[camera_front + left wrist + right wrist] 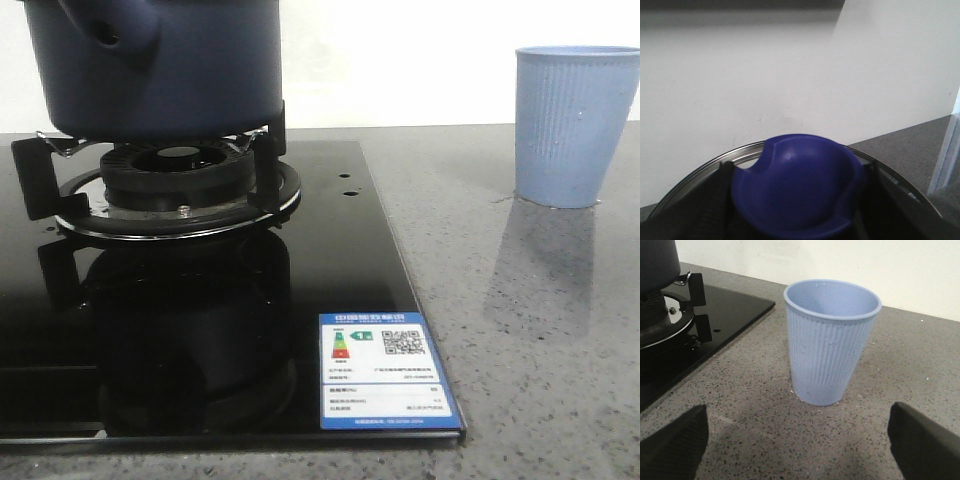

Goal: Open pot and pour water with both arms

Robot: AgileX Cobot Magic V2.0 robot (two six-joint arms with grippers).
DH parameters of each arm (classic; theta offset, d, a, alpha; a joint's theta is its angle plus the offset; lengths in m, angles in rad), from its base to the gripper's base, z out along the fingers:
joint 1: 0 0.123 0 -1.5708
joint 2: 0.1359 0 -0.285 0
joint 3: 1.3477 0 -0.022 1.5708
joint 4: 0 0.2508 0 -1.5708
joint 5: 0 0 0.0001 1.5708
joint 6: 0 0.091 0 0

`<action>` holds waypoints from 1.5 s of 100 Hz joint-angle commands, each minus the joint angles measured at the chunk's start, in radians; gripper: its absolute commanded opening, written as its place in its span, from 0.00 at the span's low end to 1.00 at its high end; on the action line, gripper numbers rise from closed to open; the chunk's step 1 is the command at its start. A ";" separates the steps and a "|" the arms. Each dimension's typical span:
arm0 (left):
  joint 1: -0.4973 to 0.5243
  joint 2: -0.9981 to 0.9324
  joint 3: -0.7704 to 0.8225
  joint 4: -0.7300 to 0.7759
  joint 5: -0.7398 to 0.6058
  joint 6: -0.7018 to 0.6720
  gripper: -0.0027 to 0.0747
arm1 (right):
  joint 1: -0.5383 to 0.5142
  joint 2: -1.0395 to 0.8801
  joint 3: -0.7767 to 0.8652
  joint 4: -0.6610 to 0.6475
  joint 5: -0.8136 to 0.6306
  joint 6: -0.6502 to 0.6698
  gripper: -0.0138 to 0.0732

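The dark navy pot [180, 70] stands on the burner's supports at the back left, its handle stub [115, 30] facing me; its top is out of view. It also shows in the right wrist view [655, 262]. My left gripper [800, 205] is shut on the lid's blue knob [800, 185], with the lid's metal rim [740, 152] curving behind it. I cannot tell whether the lid rests on the pot. The light-blue ribbed cup [575, 125] stands upright on the counter at the right. My right gripper [797, 442] is open and empty, just in front of the cup [830, 345].
A black glass hob [330, 270] with a ring burner [180, 175] covers the left of the grey speckled counter [540, 350]. An energy label [385, 370] sits on the hob's near right corner. A white wall runs behind.
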 commanded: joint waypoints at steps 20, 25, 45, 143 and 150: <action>-0.009 0.018 -0.040 0.003 -0.138 -0.006 0.50 | -0.005 -0.005 -0.021 0.026 -0.021 0.005 0.91; -0.009 0.024 -0.040 0.003 -0.138 -0.006 0.50 | -0.005 -0.005 -0.021 0.026 -0.021 0.005 0.91; -0.009 0.028 -0.040 0.006 -0.140 -0.004 0.50 | -0.005 -0.005 -0.021 0.026 -0.021 0.005 0.91; -0.003 0.039 -0.040 0.006 -0.074 0.000 0.50 | -0.005 -0.005 -0.021 0.026 -0.023 0.005 0.91; -0.003 0.030 -0.040 0.006 -0.074 0.000 0.50 | -0.005 -0.005 -0.021 0.026 -0.023 0.005 0.91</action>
